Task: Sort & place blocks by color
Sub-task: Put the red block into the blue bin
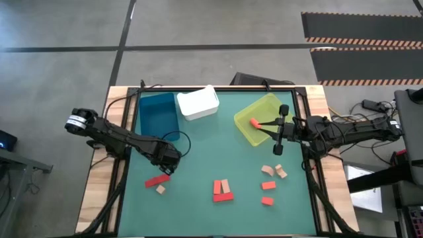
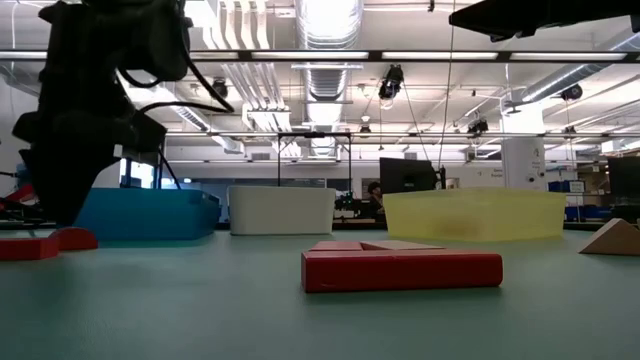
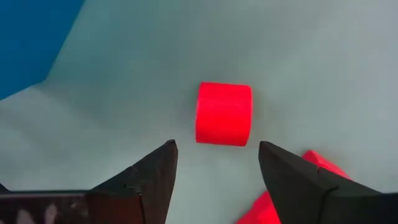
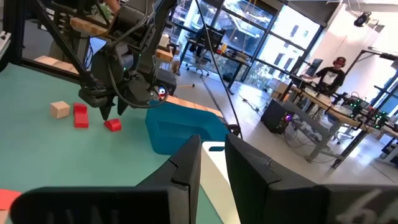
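While the left gripper (image 1: 169, 168) stands low over the green mat (image 1: 218, 149) near its left edge, its fingers (image 3: 152, 177) are spread apart, and a small red block (image 3: 224, 114) lies free on the mat just ahead of the tips, untouched. A red bar (image 1: 156, 180) and a tan cube (image 1: 160, 190) lie just beside that gripper. Behind it, at the far edge, stand the blue bin (image 1: 157, 114) and the white bin (image 1: 197, 102). At mid-table near the front edge, two red bars and a tan piece (image 1: 223, 191) sit together. Further right, the yellow-green bin (image 1: 264, 119) holds one orange-red block (image 1: 254, 122). The right gripper (image 1: 281, 129) hovers at that bin's right rim, its fingers (image 4: 186, 165) drawn close together with only a narrow gap and nothing between them. Below it, two tan blocks (image 1: 273, 171) and two orange-red blocks (image 1: 268, 192) remain on the mat.
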Robot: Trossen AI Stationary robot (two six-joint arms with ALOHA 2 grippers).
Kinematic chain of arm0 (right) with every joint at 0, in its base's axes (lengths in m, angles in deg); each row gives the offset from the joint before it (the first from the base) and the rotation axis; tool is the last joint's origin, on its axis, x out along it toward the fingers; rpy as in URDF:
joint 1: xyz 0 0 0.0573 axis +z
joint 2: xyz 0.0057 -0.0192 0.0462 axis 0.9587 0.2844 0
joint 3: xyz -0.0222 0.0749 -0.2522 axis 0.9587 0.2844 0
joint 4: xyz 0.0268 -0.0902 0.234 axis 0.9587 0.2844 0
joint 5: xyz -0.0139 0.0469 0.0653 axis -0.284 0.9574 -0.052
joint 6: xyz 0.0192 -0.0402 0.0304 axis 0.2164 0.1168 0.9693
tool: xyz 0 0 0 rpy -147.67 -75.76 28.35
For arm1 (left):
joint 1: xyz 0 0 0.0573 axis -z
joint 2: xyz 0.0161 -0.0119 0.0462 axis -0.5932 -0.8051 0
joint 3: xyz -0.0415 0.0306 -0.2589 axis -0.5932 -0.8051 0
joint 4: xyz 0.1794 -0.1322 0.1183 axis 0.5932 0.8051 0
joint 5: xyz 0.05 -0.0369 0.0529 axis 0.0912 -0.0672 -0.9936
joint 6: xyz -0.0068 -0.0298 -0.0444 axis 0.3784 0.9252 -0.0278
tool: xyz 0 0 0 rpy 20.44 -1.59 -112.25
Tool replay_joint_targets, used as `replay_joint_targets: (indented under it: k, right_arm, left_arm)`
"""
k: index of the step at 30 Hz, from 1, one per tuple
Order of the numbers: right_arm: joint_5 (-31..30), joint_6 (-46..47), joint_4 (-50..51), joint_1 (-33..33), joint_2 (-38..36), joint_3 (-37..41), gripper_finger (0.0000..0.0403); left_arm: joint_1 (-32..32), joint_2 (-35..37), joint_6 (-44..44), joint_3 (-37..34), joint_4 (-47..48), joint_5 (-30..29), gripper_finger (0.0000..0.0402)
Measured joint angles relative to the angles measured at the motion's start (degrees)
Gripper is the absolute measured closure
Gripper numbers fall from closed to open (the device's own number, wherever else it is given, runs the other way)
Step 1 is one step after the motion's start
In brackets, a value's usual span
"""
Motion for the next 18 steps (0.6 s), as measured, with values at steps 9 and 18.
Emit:
replay_joint_targets:
  k: [9, 18]
  right_arm:
    - [0.0, 0.4, 0.0, 0.0, 0.0, 0.0, 0.0339]
    - [0.0, 0.5, 0.6, 0.0, 0.0, 0.0, 0.0339]
  left_arm:
    - [0.0, 0.0, -1.5, -0.4, -0.5, -2.2, 0.0189]
    - [0.0, 0.0, -1.5, -2.2, -4.7, -2.4, 0.0189]
